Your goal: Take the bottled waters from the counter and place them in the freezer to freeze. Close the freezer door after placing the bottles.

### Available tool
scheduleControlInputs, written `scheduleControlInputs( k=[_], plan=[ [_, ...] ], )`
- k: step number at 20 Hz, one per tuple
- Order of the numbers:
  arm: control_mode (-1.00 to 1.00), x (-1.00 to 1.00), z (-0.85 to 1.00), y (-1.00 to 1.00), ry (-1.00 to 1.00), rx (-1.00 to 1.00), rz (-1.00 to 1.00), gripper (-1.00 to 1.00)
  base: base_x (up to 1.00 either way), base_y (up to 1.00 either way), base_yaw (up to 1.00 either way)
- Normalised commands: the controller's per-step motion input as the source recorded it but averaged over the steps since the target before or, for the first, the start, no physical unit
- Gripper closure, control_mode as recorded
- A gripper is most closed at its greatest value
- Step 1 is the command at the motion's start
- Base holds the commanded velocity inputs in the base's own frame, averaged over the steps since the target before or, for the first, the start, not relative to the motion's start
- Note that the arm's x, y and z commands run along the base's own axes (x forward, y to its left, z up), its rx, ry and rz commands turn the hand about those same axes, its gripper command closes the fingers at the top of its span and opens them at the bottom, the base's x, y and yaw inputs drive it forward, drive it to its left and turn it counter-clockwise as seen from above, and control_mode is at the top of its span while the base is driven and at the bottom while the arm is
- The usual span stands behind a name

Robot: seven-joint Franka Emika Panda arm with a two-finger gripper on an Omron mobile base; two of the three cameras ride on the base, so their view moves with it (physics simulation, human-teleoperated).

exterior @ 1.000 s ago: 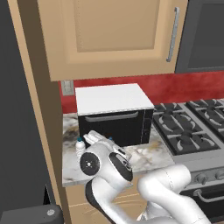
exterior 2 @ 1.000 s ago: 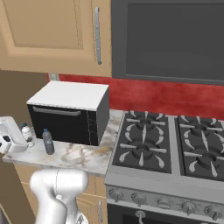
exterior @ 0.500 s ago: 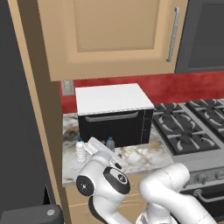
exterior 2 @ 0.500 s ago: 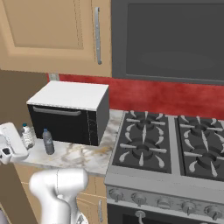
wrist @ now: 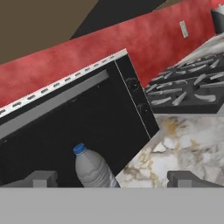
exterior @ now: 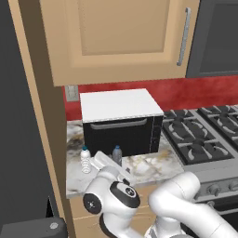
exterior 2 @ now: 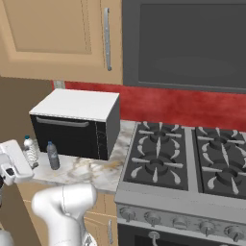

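clear bottle & grey bottle standing capped on table by oven; gripper hanging open, gripping nothing.

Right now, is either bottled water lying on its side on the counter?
No: both bottled waters, the clear one and the grey one, stand upright on the counter before the oven.

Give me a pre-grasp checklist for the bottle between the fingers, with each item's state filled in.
1. Gripper open: ok, fingertips stand wide apart.
2. Grey bottle lined up between the fingertips: ok, nearer one side.
3. Both bottles upright on the counter: ok; the clear bottle stands beside the grey one.
4. Fingers clear of the oven front: cannot tell; it is close behind the bottle.
5. Freezer door open: cannot tell.
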Motion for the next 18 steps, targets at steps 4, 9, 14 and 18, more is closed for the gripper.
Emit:
scheduleControlInputs(
  k=[4, 9, 14, 18],
  plan=[
    [-1.00, 0.00, -0.17, 0.00, 0.04, 0.00, 0.00, -1.00, 0.00, 0.00, 0.00],
    [-1.00, 0.00, -0.19, 0.00, 0.05, 0.00, 0.00, -1.00, 0.00, 0.00, 0.00],
    [-1.00, 0.02, -0.11, 0.00, 0.05, -0.01, 0.00, -1.00, 0.00, 0.00, 0.00],
    [-1.00, 0.03, -0.04, 0.00, 0.08, -0.03, 0.00, -1.00, 0.00, 0.00, 0.00]
  ],
)
